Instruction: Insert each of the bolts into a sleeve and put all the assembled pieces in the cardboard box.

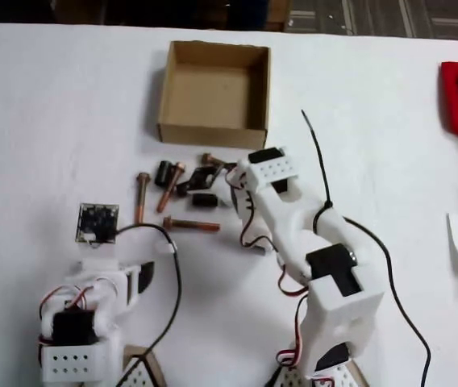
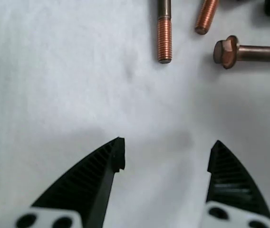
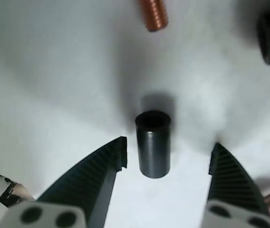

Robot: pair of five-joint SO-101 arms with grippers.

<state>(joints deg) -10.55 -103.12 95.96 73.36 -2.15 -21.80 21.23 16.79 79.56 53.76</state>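
Both wide open, empty | right hand [image 3: 168,142] straddles sleeve [image 3: 153,147], apparently untouched | left hand [image 2: 167,142] near three bolts [image 2: 164,40]

Coppery metal bolts [image 2: 164,32] (threaded), a matt black sleeve [image 3: 153,144], white cloth table [image 1: 52,105].

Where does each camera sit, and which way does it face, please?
High view: fixed above, looking down on the white table; shows left arm, right arm, brown cardboard box.
Left wrist view: on the left wrist, facing down past the open left gripper at copper-coloured metal bolts.
Right wrist view: on the right wrist, facing down; open right gripper flanks a black cylindrical sleeve.
Shared: high and left wrist views both show the bolts.
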